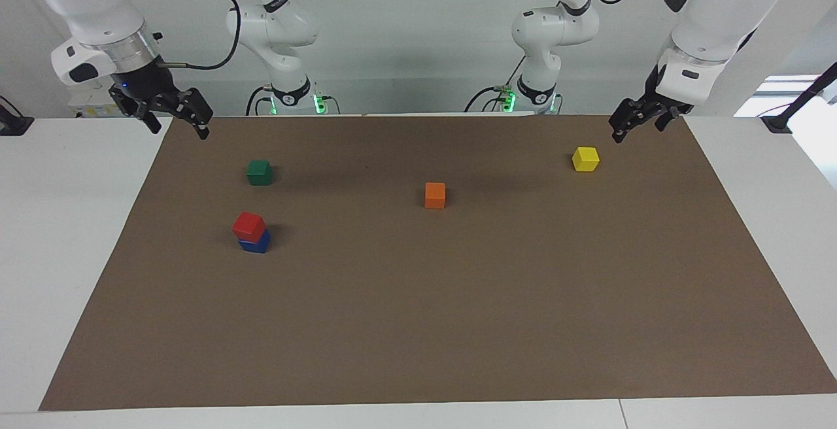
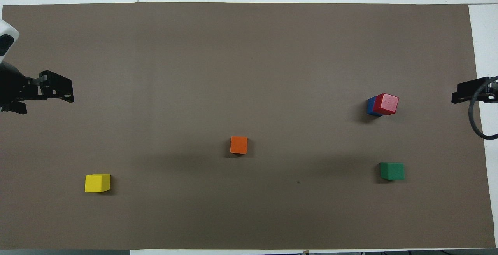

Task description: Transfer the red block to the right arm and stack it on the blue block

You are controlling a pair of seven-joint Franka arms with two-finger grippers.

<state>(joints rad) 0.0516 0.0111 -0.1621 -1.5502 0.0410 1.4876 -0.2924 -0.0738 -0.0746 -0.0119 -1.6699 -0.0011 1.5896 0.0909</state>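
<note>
The red block (image 1: 248,225) (image 2: 387,103) sits on top of the blue block (image 1: 257,244) (image 2: 370,106), turned a little askew, toward the right arm's end of the brown mat. No gripper touches the stack. My right gripper (image 1: 179,129), with a black cable looping beside it, hangs open and empty over the mat's edge at its own end. It is well apart from the stack. My left gripper (image 1: 635,129) hangs open and empty over the mat's edge at the left arm's end, close to the yellow block.
A green block (image 1: 259,172) lies nearer to the robots than the stack. An orange block (image 1: 435,195) lies mid-mat. A yellow block (image 1: 585,158) lies toward the left arm's end. The brown mat (image 1: 418,324) covers the white table.
</note>
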